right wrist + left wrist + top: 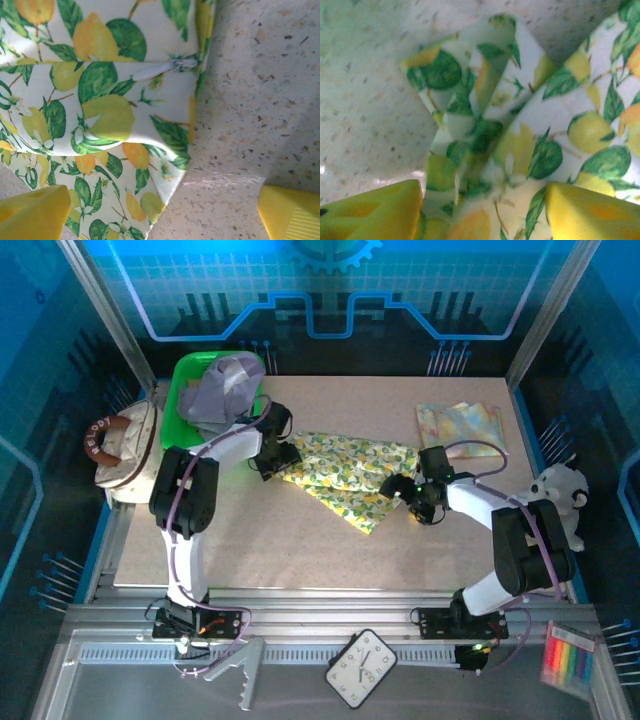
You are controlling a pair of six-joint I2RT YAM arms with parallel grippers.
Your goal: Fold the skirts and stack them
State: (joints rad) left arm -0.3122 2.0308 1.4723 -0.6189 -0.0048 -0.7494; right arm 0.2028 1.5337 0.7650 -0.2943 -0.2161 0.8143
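The yellow-green leafy-print skirt lies spread across the middle of the table. My left gripper is at its left end. In the left wrist view the gripper is open, and a raised fold of the skirt runs between the yellow fingers. My right gripper is at the skirt's right end. In the right wrist view it is open, with a corner of the skirt lying flat between its fingers. The lavender-grey skirt is heaped in the green bin. The khaki-tan skirt is out of view.
A pastel patterned folded cloth lies at the back right. The cream handbag stands off the table's left edge, and the white plush toy sits at the right edge. A clock lies on the front rail.
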